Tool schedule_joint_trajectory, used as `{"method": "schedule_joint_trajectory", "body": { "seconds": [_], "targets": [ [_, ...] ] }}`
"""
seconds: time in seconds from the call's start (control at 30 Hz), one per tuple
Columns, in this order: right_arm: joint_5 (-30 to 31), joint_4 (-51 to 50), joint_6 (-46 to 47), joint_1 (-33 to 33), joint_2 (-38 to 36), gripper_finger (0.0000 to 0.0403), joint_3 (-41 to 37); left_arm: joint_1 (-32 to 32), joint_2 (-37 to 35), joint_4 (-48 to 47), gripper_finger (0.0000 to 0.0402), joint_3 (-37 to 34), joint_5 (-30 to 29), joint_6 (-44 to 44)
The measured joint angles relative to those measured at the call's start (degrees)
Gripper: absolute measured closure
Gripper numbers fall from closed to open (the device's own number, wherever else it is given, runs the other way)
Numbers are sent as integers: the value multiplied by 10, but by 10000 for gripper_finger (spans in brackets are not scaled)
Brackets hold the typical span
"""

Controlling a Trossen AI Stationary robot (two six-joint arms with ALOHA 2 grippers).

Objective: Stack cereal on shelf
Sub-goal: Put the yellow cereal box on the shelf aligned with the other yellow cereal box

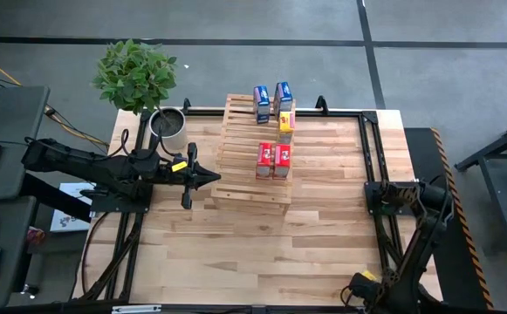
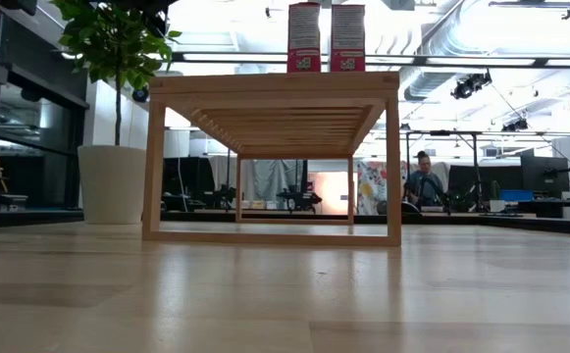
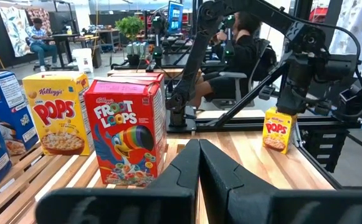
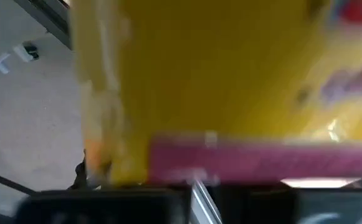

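Plank table lies bare in front. Left gripper, jaws closed on nothing, points at the shelf from just beside its left edge. Two red boxes stand on the shelf, a yellow box behind them, and two blue boxes farthest. A plant stands at the back left. Right gripper sits atop a second yellow box at the table's right. Whether its jaws grip the box cannot be told.

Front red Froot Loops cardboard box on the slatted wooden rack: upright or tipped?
Upright. The red Froot Loops cardboard box stands on its base on the slatted wooden rack, front print vertical.

A leafy potted plant stands at the plank table's far left corner.
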Motion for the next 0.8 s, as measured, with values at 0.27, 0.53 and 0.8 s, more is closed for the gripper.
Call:
{"method": "schedule_joint_trajectory", "body": {
  "seconds": [0.27,0.53,0.8],
  "targets": [
    [99,-6,54,25,0,386,0,0,0,0,401,0,0,0],
    [156,-8,54,29,0,400,0,0,0,0,401,0,0,0],
    [180,-20,51,30,0,402,0,0,0,0,402,0,0,0]
  ]
}}
